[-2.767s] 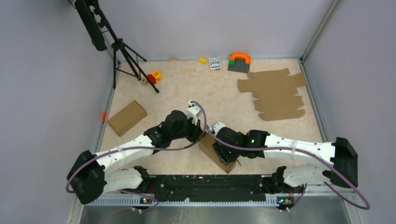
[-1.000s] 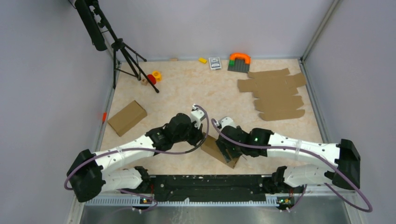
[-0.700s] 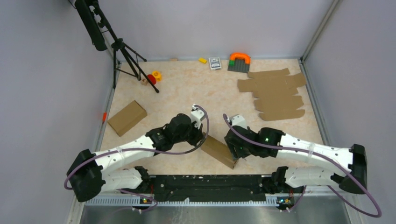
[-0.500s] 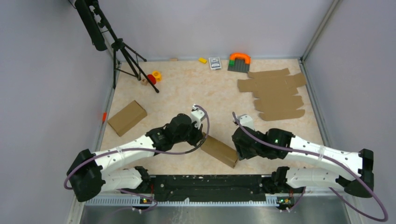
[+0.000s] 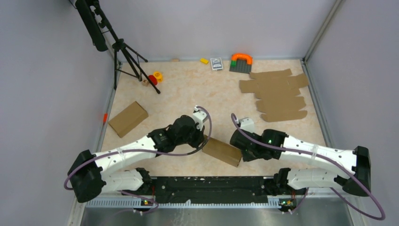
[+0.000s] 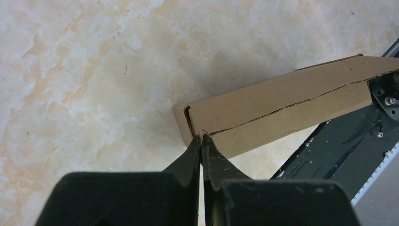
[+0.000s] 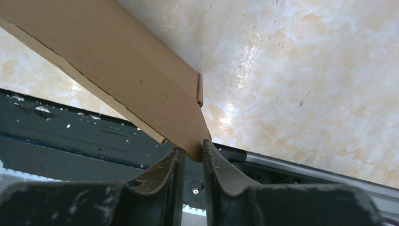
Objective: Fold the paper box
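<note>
Paper box sits on the marble table, near the front edge, centre, lying diagonal between my two arms. It looks closed up into a flat long shape, and a seam runs along its side in the left wrist cam.

L gripper is at the box's left end. In the wrist view the fingertips are nearly together, clenched on a thin cardboard edge at the corner.

R gripper is at the opp end, front-right corner. In the right wrist cam the two fingers pinch the pointed corner of the box, with cardboard wedged between them. The box looks tilted up off the table at this end, and the black base rail shows under it.

Other stuff:
- Pile of flat cardboard sheets at far right, well apart from the arms.
- A second folded brown box at left.
- Tripod in the back-left corner, with red/yellow small toys by its foot.
- Orange arch on a green block, a card deck and a yellow brick along the back wall.
</note>
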